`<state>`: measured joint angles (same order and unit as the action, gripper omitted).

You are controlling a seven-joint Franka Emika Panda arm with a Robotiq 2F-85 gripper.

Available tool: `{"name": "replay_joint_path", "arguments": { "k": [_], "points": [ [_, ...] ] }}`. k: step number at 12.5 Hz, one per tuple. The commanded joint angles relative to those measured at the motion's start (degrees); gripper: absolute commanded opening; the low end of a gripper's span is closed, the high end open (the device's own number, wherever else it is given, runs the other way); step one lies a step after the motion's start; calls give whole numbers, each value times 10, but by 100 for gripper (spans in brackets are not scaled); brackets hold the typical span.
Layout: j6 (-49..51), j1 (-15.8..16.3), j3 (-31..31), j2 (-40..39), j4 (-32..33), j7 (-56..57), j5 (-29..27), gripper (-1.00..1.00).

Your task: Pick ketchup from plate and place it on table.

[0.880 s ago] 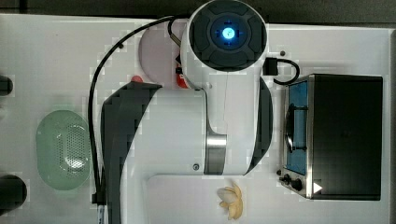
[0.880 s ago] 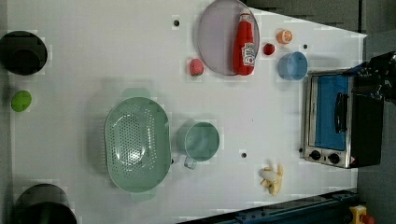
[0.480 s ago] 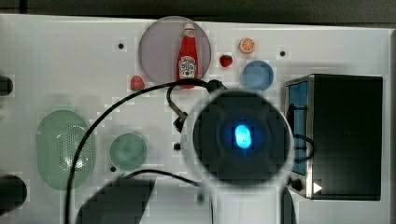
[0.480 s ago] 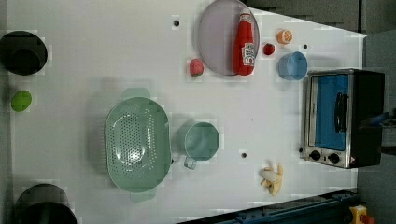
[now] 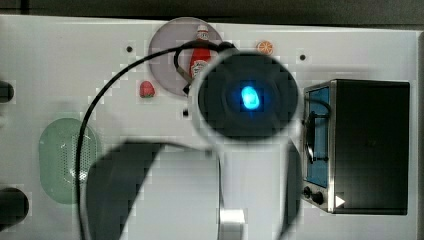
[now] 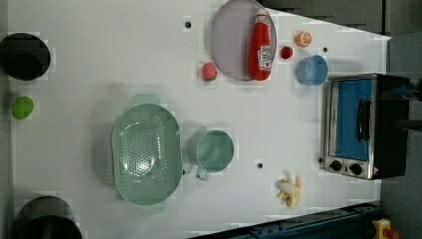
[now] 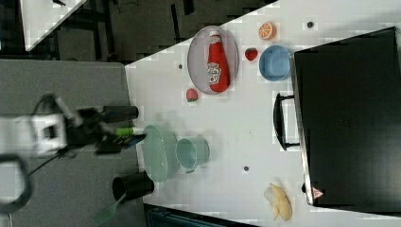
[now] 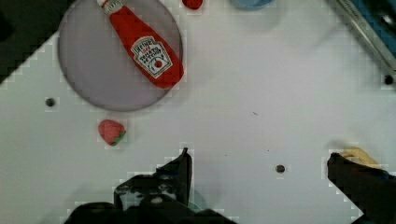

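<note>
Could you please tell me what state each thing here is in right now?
ketchup: lying flat on the plate, cap on
plate: flat on the table
toaster oven: door shut
cup: upright, nothing in it
basket: upright, nothing in it
gripper: jaws open, holding nothing

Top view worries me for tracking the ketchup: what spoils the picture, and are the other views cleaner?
In the top view the out-of-focus arm with its glowing blue light covers the middle and hides part of the ketchup. The left view shows the ketchup unobstructed on the plate; the right view blurs the arm off the table; the wrist view is clear, the gripper open.
</note>
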<state>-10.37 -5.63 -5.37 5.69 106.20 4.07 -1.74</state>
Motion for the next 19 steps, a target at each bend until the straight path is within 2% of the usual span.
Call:
{"name": "replay_joint_path", "arguments": {
  "k": [1,10,19],
  "points": [
    [-52,-8,-17,-90,19,41,0,100],
    [-234,-6,-27,-289,-28,310,2,100],
    [-266,4,-28,-466,-164,383,36,100]
  ]
}}
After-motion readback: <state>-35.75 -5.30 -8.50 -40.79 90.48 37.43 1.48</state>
